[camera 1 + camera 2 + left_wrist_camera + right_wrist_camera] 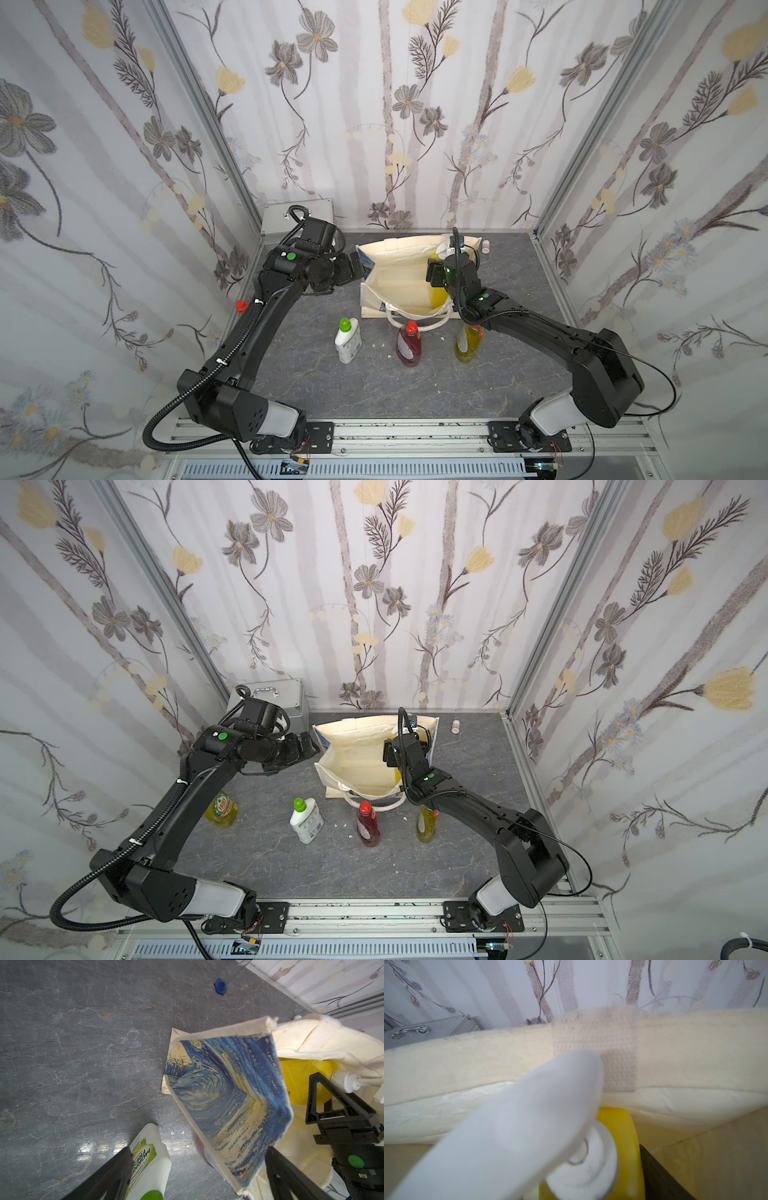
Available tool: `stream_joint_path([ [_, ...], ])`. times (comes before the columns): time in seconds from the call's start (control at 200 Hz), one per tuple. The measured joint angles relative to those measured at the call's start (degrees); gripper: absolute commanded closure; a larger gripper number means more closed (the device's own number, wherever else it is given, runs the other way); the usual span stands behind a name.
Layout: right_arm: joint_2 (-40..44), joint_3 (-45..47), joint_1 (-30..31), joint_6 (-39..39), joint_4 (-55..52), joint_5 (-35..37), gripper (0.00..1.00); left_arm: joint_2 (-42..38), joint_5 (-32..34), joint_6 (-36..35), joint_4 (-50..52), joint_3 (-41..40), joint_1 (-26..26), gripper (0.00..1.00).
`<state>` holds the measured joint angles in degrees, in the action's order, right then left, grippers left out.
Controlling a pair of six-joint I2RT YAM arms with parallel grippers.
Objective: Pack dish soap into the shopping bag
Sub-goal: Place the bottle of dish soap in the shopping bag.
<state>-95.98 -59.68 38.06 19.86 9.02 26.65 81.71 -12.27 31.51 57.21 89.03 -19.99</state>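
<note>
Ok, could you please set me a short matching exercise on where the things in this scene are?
Things:
1 yellow pump bottle
2 red bottle
3 silver case

Places:
A on the table, in front of the shopping bag
B far left corner
C inside that bag

Pairs: 1-C; 2-A; 3-B

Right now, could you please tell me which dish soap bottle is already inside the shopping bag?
The big yellow pump bottle, down inside the shopping bag; the white bottle, the red bottle and both yellow-green bottles stand outside on the table.
</note>
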Motion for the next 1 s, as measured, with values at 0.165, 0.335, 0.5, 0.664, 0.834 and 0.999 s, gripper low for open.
stream_joint_path([
  [0.165, 0.44, -0.33, -0.02, -0.15, -0.09, -1.29, 0.12, 0.04, -0.09, 0.09, -0.09, 0.09, -0.04, 0.00],
  [0.335, 1.97, -0.98, 0.09, -1.14, -0.17, -2.64, 0.00, 0.04, -0.31, 0.42, -0.42, 0.11, -0.04, 0.00],
  [0.5, 5.29, -1.05, 0.13, -2.21, -0.57, -3.26, 0.00, 0.04, -0.46, 0.76, -0.81, 0.11, -0.11, 0.00],
  [0.664, 9.40, -0.37, 1.03, -3.04, -0.31, -4.17, 0.00, 0.13, -1.05, 1.51, -1.60, 0.11, -0.15, 0.00],
  [0.834, 12.48, 0.35, 1.46, -3.61, -1.11, -4.11, 0.00, 0.85, -1.31, 1.75, -1.95, 0.59, -0.22, 0.00],
  [0.999, 16.09, -1.09, 1.84, -3.63, -3.37, -3.96, 0.00, 1.68, -1.46, 1.99, -2.16, 1.66, -0.44, 0.00],
])
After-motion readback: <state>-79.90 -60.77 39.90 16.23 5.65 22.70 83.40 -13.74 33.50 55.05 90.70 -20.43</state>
